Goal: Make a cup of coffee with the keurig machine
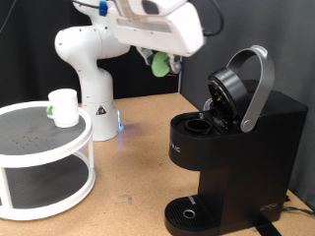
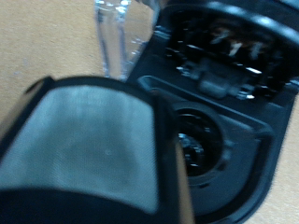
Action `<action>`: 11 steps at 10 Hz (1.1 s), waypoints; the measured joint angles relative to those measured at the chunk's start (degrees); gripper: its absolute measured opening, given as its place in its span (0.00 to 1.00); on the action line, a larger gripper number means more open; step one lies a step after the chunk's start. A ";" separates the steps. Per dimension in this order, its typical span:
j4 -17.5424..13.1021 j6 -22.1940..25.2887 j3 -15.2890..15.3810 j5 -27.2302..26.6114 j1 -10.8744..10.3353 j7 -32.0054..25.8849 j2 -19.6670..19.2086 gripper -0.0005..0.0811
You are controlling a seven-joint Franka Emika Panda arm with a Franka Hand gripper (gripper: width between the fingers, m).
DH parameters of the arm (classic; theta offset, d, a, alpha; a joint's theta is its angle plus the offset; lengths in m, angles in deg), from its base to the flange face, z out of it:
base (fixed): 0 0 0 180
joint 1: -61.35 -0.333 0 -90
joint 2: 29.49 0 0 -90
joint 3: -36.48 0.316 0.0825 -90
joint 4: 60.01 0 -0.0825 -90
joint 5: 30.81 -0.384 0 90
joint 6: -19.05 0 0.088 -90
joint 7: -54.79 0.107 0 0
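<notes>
Keurig machine, lid raised, lettering perhaps unreadable

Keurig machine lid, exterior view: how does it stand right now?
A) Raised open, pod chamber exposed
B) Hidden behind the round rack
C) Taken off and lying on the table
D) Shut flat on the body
A: in the exterior view the keurig machine has its rounded lid tilted up on its hinge with the silver-grey handle arched above it, and the wrist view looks down into the open pod chamber.
</notes>
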 joint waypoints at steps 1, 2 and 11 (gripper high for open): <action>0.08 -1.49 0.79 0.71 -0.04 0.64 0.00 0.59; 0.28 -2.04 1.26 1.51 -0.04 0.82 -0.01 0.59; 4.73 -12.05 2.06 2.95 -0.04 0.83 -0.52 0.59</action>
